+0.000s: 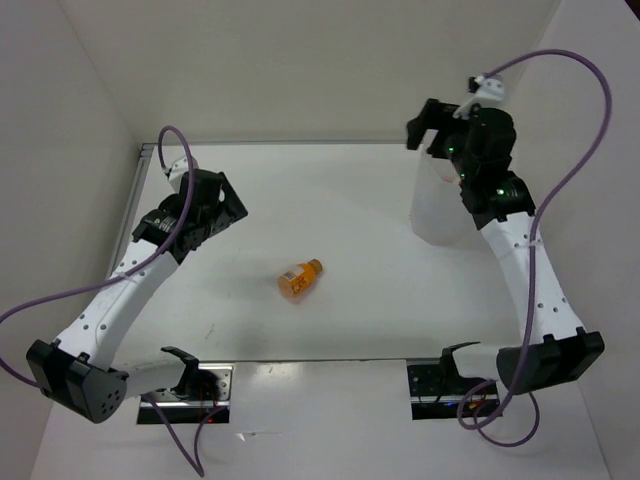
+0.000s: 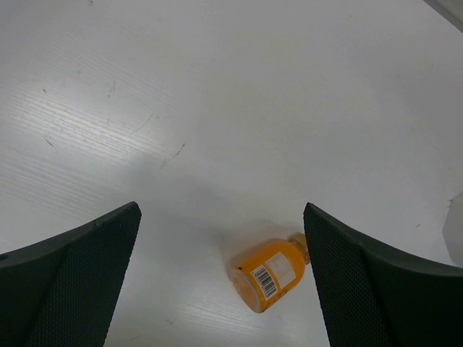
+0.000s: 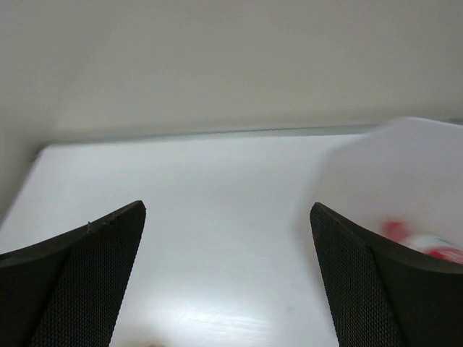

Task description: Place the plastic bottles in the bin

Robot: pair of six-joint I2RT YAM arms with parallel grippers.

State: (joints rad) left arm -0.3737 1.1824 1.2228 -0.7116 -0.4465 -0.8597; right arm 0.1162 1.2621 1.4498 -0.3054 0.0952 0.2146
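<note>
Orange bottle (image 1: 300, 279) on its side on the bench (image 1: 350, 215), centre of the top view, to the right of the wide-open, empty left hand (image 2: 221, 213). Right hand (image 3: 228, 213) open and empty above the bin (image 1: 435, 215) at upper right, with a red-labelled bottle (image 3: 423, 242) inside

left arm (image 1: 110, 305) stretched forward, low | left gripper (image 1: 224, 208) jaws spread wide, nothing held | right arm (image 1: 530, 280) raised, far right | right gripper (image 1: 424, 126) jaws spread wide, nothing held

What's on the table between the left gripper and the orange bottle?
Nothing. In the top view only bare white table separates the open left gripper from the orange bottle, which lies on its side.
</note>
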